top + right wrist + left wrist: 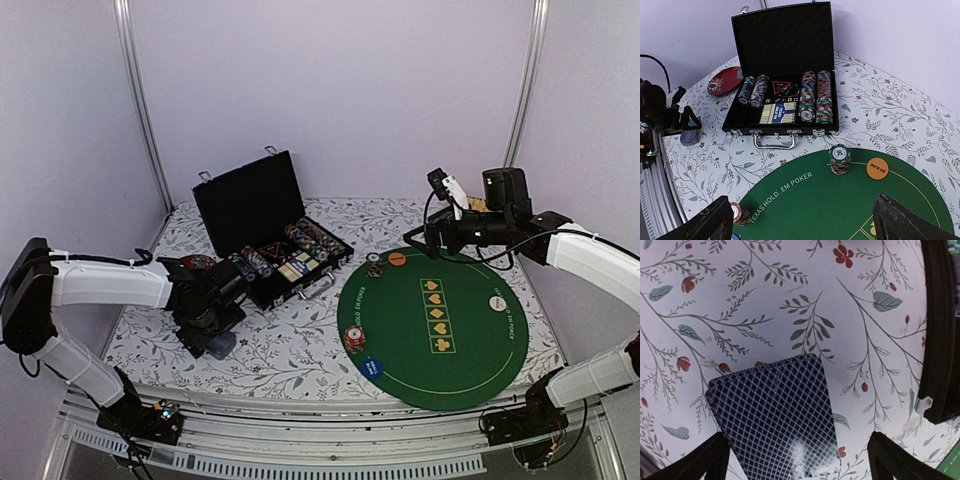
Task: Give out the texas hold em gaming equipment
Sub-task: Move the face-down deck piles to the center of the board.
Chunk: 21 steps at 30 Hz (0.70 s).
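A deck of playing cards (775, 415) with a dark blue lattice back lies on the flowered cloth. My left gripper (797, 450) hangs open right over it, one finger on each side, not touching. In the top view that gripper (215, 338) is left of the green mat (460, 350). On the mat stand two chip stacks (840, 159) (739, 214), an orange button (877, 168), a white button (497, 303) and a blue button (371, 367). My right gripper (801, 200) is open and empty, high above the mat's far edge (420, 240).
The black case (782, 100) stands open left of the mat, with rows of chips (815, 95) and a card box (780, 113) inside. A dark-red dish (726, 80) sits left of it. In the left wrist view the case edge (937, 330) runs along the right side.
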Each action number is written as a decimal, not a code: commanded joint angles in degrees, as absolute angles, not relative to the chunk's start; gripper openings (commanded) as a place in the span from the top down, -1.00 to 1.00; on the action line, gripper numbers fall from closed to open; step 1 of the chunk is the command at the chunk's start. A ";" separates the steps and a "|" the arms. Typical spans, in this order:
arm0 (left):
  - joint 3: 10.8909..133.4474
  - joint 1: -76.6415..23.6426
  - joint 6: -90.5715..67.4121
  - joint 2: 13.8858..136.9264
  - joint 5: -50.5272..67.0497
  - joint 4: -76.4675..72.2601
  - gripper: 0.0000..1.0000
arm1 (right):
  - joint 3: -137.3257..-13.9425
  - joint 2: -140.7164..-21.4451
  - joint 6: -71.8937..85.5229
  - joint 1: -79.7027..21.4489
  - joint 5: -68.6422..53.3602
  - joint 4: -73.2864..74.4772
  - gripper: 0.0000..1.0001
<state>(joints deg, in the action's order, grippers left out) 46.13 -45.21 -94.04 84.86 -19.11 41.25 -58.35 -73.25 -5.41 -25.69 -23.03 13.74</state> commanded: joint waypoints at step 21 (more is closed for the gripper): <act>39.89 -44.08 -93.75 89.07 -15.66 32.37 -0.87 | -58.79 -74.34 -6.24 -25.43 -24.96 13.29 -0.98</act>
<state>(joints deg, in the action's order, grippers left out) 41.85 -44.75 -94.78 86.04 -19.25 36.12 -58.35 -73.28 -5.67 -25.69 -24.25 13.74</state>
